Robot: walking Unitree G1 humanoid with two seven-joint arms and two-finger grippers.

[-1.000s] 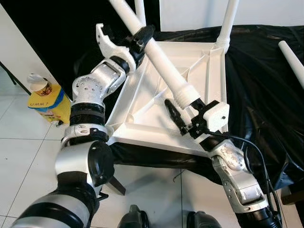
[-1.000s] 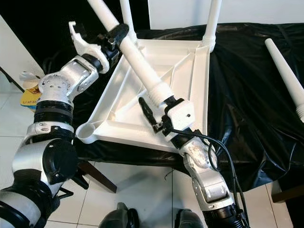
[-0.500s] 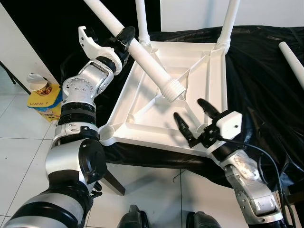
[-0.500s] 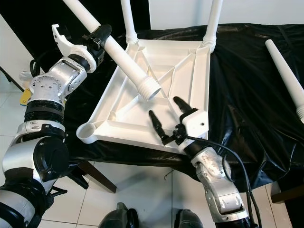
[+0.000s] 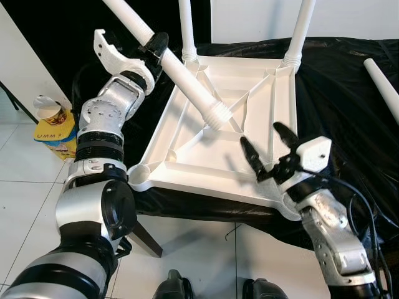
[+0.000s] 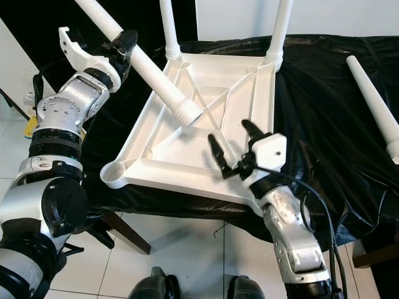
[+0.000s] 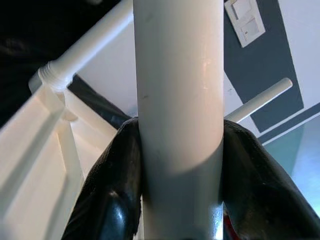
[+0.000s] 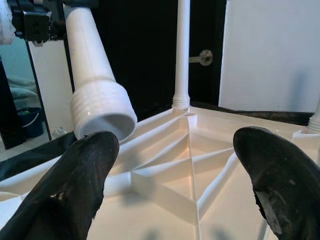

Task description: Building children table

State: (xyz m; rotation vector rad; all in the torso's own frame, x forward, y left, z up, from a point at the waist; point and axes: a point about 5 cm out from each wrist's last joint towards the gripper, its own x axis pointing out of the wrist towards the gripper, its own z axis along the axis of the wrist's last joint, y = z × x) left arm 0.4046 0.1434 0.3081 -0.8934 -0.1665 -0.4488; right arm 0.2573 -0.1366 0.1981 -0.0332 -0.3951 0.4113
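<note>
Left gripper clamps smooth white leg by its shaft, threaded end free.

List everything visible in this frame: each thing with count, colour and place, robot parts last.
Table top: one, white, upside down on the black sheet.
Screwed-in legs: two, white, upright at the far corners.
Held leg: one, white, slanted over the table top, threaded end down.
Loose leg: one, white, lying on the sheet at the right.
Sheet: one, black, under the table top.
Cup: one, on a yellow pack, floor at left.
Left pincer: shut on the held leg.
Right pincer: open, above the table top's near edge.
</note>
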